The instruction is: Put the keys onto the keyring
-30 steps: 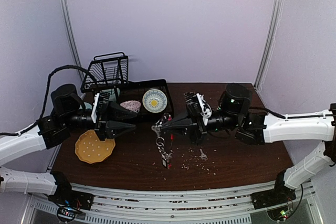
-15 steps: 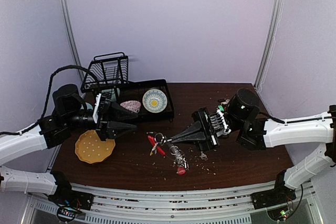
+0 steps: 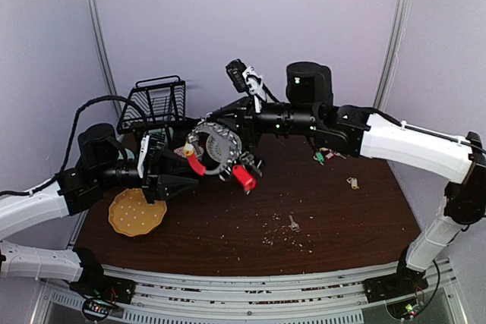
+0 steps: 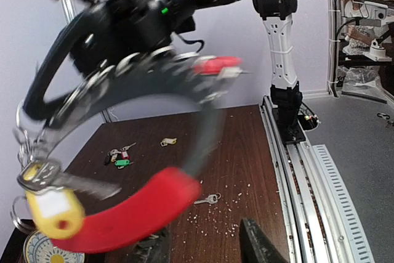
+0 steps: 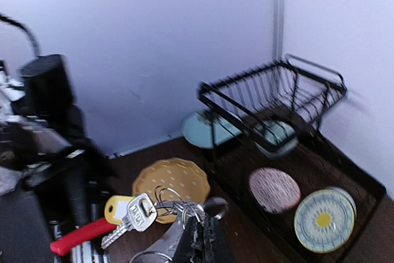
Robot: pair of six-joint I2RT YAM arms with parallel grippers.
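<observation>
The keyring (image 3: 216, 149) hangs in the air over the table's left middle, a silvery ring and chain with a red clip (image 3: 244, 178). My right gripper (image 3: 206, 133) is shut on its ring (image 5: 198, 209). A silver key (image 5: 130, 215) with a yellow tag (image 5: 116, 207) hangs on it. My left gripper (image 3: 190, 181) is open just below and left of it, and the red clip (image 4: 135, 207) swings blurred above its fingers (image 4: 255, 244). Loose keys lie on the table: a plain silver one (image 3: 293, 224), a green-tagged bunch (image 3: 320, 157) and a yellow-tagged one (image 3: 353, 182).
A yellow plate (image 3: 137, 212) lies by the left arm. A black wire dish rack (image 3: 156, 102) and a black tray (image 5: 345, 170) with patterned plates (image 5: 274, 189) stand at the back left. Crumbs are scattered near the silver key.
My right arm has swung up and to the left, carrying the keyring from low over the table's middle to just in front of the left gripper. The left arm has hardly moved.
</observation>
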